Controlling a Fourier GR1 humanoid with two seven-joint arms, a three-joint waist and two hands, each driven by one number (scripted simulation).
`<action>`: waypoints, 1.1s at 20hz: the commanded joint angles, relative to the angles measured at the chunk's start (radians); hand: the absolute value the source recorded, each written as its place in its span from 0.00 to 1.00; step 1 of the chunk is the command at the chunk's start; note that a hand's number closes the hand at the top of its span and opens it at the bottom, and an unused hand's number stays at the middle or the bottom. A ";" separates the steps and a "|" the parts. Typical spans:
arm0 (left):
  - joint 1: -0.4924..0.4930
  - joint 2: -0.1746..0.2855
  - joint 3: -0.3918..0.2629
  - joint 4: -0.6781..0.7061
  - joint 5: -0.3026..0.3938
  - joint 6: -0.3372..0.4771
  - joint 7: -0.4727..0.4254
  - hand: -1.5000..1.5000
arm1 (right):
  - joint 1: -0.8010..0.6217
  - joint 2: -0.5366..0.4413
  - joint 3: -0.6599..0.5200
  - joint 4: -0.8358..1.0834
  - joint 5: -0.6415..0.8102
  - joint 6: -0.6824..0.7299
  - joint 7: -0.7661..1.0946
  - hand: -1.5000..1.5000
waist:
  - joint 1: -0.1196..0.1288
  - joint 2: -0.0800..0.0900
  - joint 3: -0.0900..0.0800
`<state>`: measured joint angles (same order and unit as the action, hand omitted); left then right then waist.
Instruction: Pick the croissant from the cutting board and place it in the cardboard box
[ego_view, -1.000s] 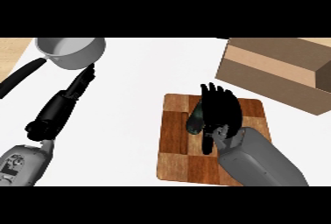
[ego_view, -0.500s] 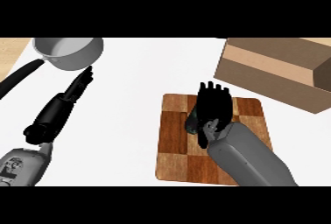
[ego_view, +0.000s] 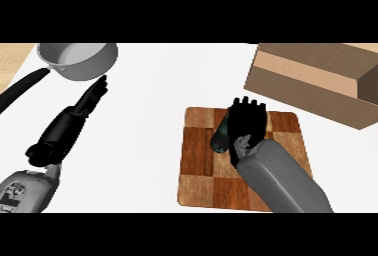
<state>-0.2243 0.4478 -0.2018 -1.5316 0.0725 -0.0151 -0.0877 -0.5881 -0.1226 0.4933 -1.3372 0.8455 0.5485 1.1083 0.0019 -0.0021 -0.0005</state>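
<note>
At 10 o'clock on the white desk, a round grey metal saucepan, with its long black handle slanting away toward 8 o'clock.

Just below the pan, the left robot hand: black, open, fingers straight and close together, pointing toward 1 o'clock. Tips near the pan's wall, holding nothing. Behind it, the left grey forearm, coming in from 7 o'clock.

Right of centre, toward 5 o'clock, a rectangular wooden cutting board of light and dark checkered blocks, flat on the desk.

On the board's upper half, a dark oblong croissant, lying lengthwise from 12 to 6 o'clock. Only its left side visible, the rest hidden under the black palm.

Directly over it, the right robot hand: open, fingers extended and slightly spread, aimed at 12 o'clock, tips at the board's far edge. Not curled round the croissant. Cannot tell whether palm and croissant are touching or just apart. Below, the right grey forearm, crossing the board from 5 o'clock.

At 2 o'clock, a brown cardboard box, set at an angle on the desk, near the board's upper right corner but apart from it. Open cavity showing at its right end.
</note>
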 joint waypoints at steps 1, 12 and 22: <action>0.024 -0.023 0.002 0.019 -0.024 -0.005 -0.042 0.50 | 0.044 0.036 -0.007 0.019 0.058 0.004 0.132 0.00 | -0.003 0.001 0.000; 0.008 -0.021 0.066 -0.040 -0.012 -0.058 0.041 0.50 | 0.144 0.055 -0.064 0.012 0.185 0.023 0.059 0.00 | -0.001 -0.001 0.000; 0.015 -0.074 0.083 0.024 -0.099 -0.073 -0.038 0.50 | 0.182 0.066 -0.162 0.069 0.260 -0.008 -0.059 0.00 | -0.001 0.002 0.000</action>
<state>-0.2346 0.3845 -0.1289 -1.5133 0.0060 -0.0819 -0.0826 -0.4385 -0.0650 0.3509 -1.2799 1.0829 0.5563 0.9966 0.0002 -0.0005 -0.0001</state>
